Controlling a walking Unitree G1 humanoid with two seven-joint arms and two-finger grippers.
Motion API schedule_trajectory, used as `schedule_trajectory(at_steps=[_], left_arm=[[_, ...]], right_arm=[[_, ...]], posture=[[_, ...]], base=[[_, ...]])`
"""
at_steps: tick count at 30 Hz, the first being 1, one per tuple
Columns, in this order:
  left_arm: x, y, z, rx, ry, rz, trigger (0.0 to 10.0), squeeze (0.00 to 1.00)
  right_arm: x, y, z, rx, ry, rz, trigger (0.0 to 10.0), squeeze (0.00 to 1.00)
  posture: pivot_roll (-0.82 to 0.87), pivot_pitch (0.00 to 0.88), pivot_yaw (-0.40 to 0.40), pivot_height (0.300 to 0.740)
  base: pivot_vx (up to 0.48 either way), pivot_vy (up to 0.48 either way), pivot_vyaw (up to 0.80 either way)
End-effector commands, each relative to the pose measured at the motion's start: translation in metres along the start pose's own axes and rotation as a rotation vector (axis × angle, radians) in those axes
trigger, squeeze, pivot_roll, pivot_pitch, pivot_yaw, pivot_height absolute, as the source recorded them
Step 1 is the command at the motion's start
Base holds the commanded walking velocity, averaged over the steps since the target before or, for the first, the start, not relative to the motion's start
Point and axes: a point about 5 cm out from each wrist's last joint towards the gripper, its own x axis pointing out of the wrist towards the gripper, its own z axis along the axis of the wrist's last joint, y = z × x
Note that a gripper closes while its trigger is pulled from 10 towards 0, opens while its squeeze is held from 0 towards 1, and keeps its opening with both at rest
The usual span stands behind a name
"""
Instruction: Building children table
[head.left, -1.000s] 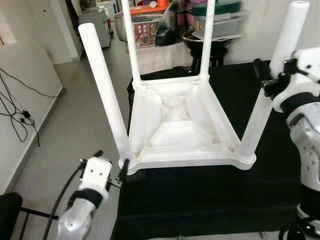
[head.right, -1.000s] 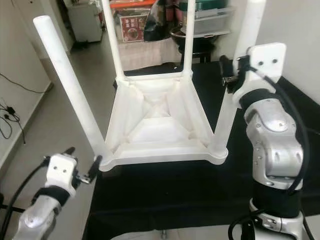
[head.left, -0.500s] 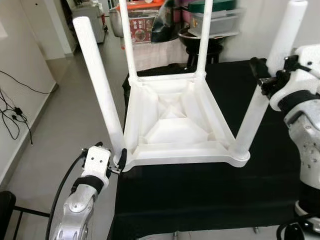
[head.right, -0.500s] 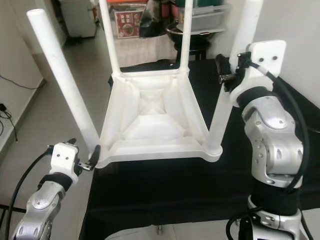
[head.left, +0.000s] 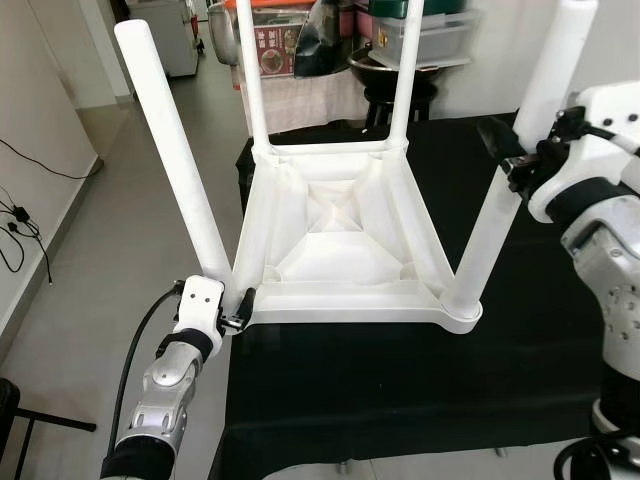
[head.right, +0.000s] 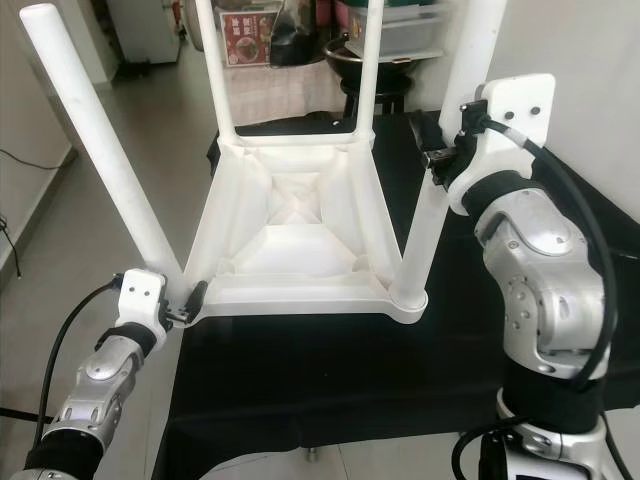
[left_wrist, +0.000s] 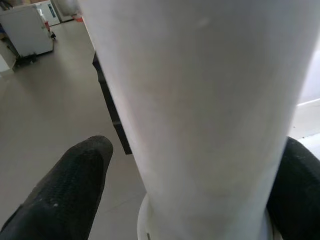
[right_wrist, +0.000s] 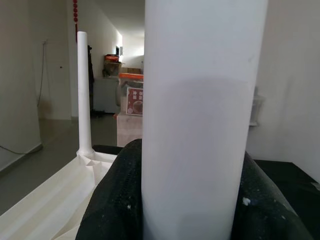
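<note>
Nearly built: table (head.left: 340, 250) inverted on desk (head.left: 400, 400), four legs socketed; left gripper (head.left: 222, 312) straddling near-left leg (head.left: 175, 160), right gripper (head.left: 520, 160) clamping near-right leg (head.left: 495, 215); righting left.

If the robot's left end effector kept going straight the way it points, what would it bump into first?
Probably the white plastic table leg. The left end effector points at its base, with one black finger on either side, so the leg is right ahead. Contact is hard to judge.
</note>
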Motion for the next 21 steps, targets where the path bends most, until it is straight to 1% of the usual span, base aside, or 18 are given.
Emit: schedule_trajectory(at_steps=[1,2,6,8,9,11,12,13,14,15,16,17,18,19,20,21], left_arm=[[-0.007,0.004,-0.018,-0.016,0.077,0.016,10.0,0.00],[-0.008,0.007,-0.021,-0.021,0.081,0.022,0.0,0.00],[-0.010,0.013,-0.025,-0.021,0.077,0.035,0.0,0.00],[-0.009,0.026,-0.014,-0.006,0.023,0.072,0.0,0.00],[-0.009,0.029,-0.011,-0.001,0.007,0.083,0.0,0.00],[-0.009,0.031,-0.009,0.001,-0.003,0.087,0.0,0.00],[-0.008,0.043,0.003,0.023,-0.057,0.112,0.0,0.00],[-0.008,0.043,0.003,0.023,-0.057,0.112,0.0,0.00],[-0.007,0.057,0.023,0.052,-0.130,0.140,0.0,0.00],[-0.007,0.067,0.037,0.074,-0.184,0.157,0.0,0.00],[-0.007,0.067,0.037,0.074,-0.184,0.157,0.0,0.00],[-0.006,0.081,0.064,0.110,-0.268,0.177,0.0,0.00],[-0.003,0.094,0.097,0.146,-0.358,0.179,0.0,0.00],[-0.003,0.094,0.097,0.146,-0.358,0.179,0.0,0.00],[-0.002,0.101,0.119,0.169,-0.415,0.178,0.0,0.00],[0.005,0.108,0.168,0.226,-0.526,0.138,0.0,0.00]], right_arm=[[-0.004,0.002,0.007,-0.034,-0.018,0.020,0.0,0.00],[-0.004,0.002,0.007,-0.033,-0.014,0.021,0.0,0.00],[-0.005,0.003,0.006,-0.030,0.000,0.025,0.0,0.00],[-0.004,0.004,0.000,-0.015,0.016,0.016,0.0,0.00],[-0.004,0.004,-0.002,-0.011,0.021,0.013,0.0,0.00],[-0.004,0.004,-0.002,-0.008,0.024,0.012,0.0,0.00],[-0.005,0.003,-0.010,0.008,0.051,-0.009,0.0,0.00],[-0.005,0.003,-0.010,0.008,0.051,-0.009,0.0,0.00],[-0.005,0.002,-0.021,0.032,0.083,-0.034,0.0,0.00],[-0.006,0.002,-0.028,0.049,0.107,-0.051,0.0,0.00],[-0.006,0.002,-0.028,0.049,0.107,-0.051,0.0,0.00],[-0.006,0.000,-0.041,0.083,0.145,-0.087,0.0,0.00],[-0.006,-0.002,-0.057,0.121,0.193,-0.137,0.0,0.00],[-0.006,-0.002,-0.057,0.121,0.193,-0.137,0.0,0.00],[-0.007,-0.003,-0.067,0.145,0.226,-0.170,0.0,0.00],[-0.007,-0.005,-0.088,0.205,0.280,-0.236,0.0,0.00]], posture=[[-0.28,0.096,0.002,0.740],[-0.29,0.101,-0.002,0.740],[-0.28,0.103,-0.003,0.740],[-0.27,0.102,-0.004,0.740],[-0.27,0.102,-0.004,0.740],[-0.27,0.102,-0.004,0.740],[-0.24,0.100,0.006,0.740],[-0.24,0.100,0.006,0.740],[-0.22,0.096,0.014,0.740],[-0.22,0.096,0.014,0.740],[-0.22,0.096,0.014,0.740],[-0.20,0.091,0.023,0.740],[-0.18,0.085,0.032,0.740],[-0.18,0.085,0.032,0.740],[-0.18,0.085,0.032,0.740],[-0.15,0.076,0.046,0.740]], base=[[0.000,0.000,0.00],[0.000,0.000,0.00],[0.000,0.000,0.00],[0.000,0.000,0.00],[0.000,0.000,0.00],[0.000,0.000,0.00],[0.000,0.000,0.00],[0.000,0.000,0.00],[0.000,0.000,0.00],[0.000,0.000,0.00],[0.000,0.000,0.00],[0.000,0.000,0.00],[0.000,0.000,0.00],[0.000,0.000,0.00],[0.000,0.000,0.00],[0.000,0.000,0.00]])
